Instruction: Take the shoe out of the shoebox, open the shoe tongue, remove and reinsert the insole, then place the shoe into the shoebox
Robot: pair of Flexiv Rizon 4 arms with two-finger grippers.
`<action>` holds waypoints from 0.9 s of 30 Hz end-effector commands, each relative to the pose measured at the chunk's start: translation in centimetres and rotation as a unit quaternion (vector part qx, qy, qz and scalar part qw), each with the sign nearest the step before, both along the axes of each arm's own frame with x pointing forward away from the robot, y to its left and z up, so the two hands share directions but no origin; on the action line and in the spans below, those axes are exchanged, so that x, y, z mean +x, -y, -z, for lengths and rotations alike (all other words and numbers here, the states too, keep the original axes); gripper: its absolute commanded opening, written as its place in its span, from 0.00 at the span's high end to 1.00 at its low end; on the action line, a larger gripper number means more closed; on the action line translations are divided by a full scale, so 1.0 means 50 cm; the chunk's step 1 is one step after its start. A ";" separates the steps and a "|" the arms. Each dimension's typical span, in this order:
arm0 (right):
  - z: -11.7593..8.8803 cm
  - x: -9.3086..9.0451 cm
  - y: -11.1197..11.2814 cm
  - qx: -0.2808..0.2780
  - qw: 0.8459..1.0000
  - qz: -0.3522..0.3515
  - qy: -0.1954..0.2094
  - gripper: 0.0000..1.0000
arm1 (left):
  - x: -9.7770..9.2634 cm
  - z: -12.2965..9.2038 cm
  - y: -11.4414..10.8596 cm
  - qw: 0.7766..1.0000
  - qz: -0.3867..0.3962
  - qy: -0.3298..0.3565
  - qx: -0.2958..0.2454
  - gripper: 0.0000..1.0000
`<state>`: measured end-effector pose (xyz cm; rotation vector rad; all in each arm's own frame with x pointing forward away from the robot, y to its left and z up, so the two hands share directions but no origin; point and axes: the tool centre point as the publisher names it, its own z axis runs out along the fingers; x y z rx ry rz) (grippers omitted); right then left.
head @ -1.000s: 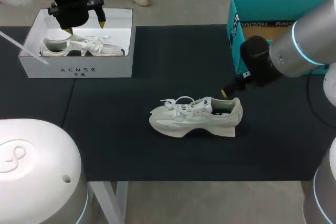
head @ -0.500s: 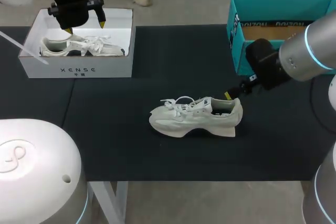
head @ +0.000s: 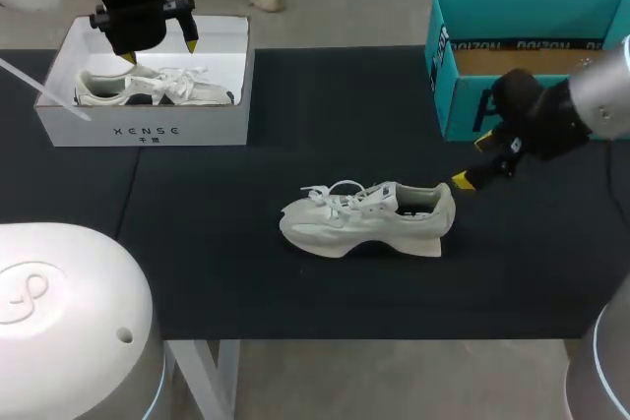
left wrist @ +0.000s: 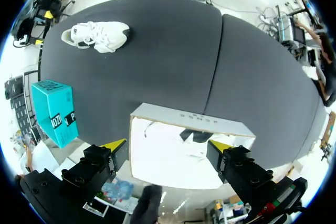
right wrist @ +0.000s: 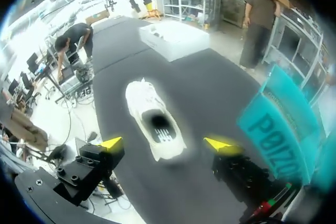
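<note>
Being likely light and soft, the shoe (head: 369, 215) is best taken by its heel; left gripper (head: 159, 51) and right gripper (right wrist: 165, 143) are held apart.

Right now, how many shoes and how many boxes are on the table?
Shoes: 2 (loose shoe on the mat, boxed shoe)
Boxes: 2 (white shoebox, teal shoebox)
Total: 4
</note>
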<state>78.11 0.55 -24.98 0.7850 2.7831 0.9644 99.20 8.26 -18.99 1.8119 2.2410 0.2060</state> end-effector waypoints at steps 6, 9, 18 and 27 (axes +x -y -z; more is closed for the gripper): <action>0.004 -0.019 0.052 0.065 0.910 -0.410 0.017 0.00 | 0.000 -0.001 -0.001 1.000 0.001 0.000 0.001 0.00; 0.004 -0.019 0.052 0.065 0.910 -0.410 0.017 0.00 | 0.000 -0.001 -0.001 1.000 0.001 0.000 0.001 0.00; 0.004 -0.019 0.052 0.065 0.910 -0.410 0.017 0.00 | 0.000 -0.001 -0.001 1.000 0.001 0.000 0.001 0.00; 0.004 -0.019 0.052 0.065 0.910 -0.410 0.017 0.00 | 0.000 -0.001 -0.001 1.000 0.001 0.000 0.001 0.00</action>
